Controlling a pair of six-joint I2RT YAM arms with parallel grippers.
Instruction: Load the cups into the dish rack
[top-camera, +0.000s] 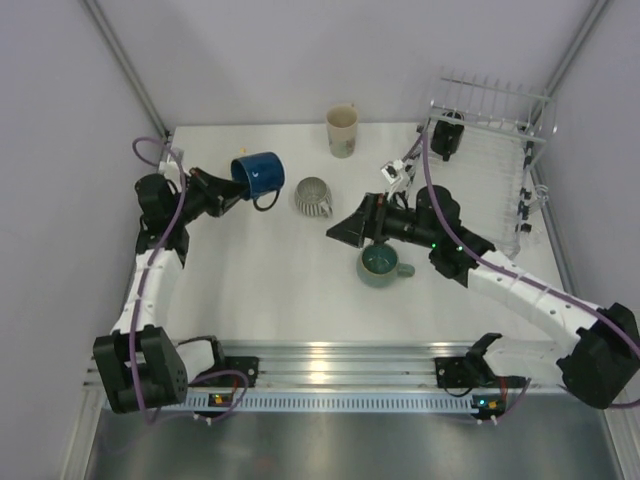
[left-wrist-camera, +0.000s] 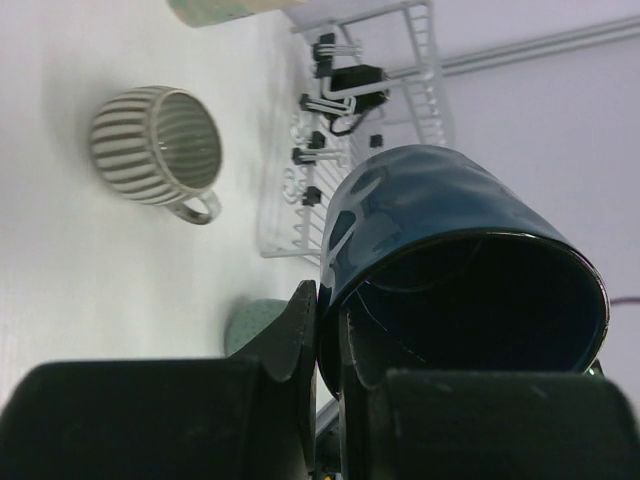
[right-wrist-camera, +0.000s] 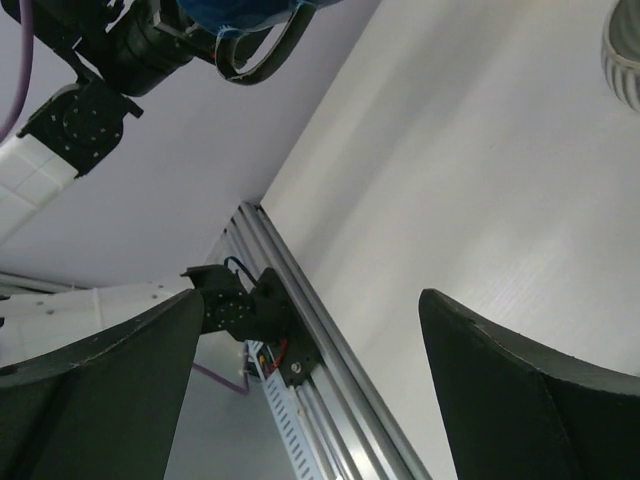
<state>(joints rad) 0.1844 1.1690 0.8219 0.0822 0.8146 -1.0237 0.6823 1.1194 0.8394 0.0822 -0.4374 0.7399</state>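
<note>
left gripper (top-camera: 234, 187) clenched on blue cup (top-camera: 258, 174) rim, cup off the table (top-camera: 280, 300) | right gripper (top-camera: 340, 232) spread wide, holding nothing, bare table ahead | green cup (top-camera: 380, 265) just beside it | ribbed cup (top-camera: 313, 197) between both grippers | rack (top-camera: 490, 110) behind right gripper, at table's far corner | cream cup (top-camera: 342, 130) mark unreadable

You are looking at a white table (top-camera: 260, 290) that is sitting between pale lilac walls (top-camera: 60, 150); a silver rail (top-camera: 330, 355) is running along its near edge, catching soft glare.
</note>
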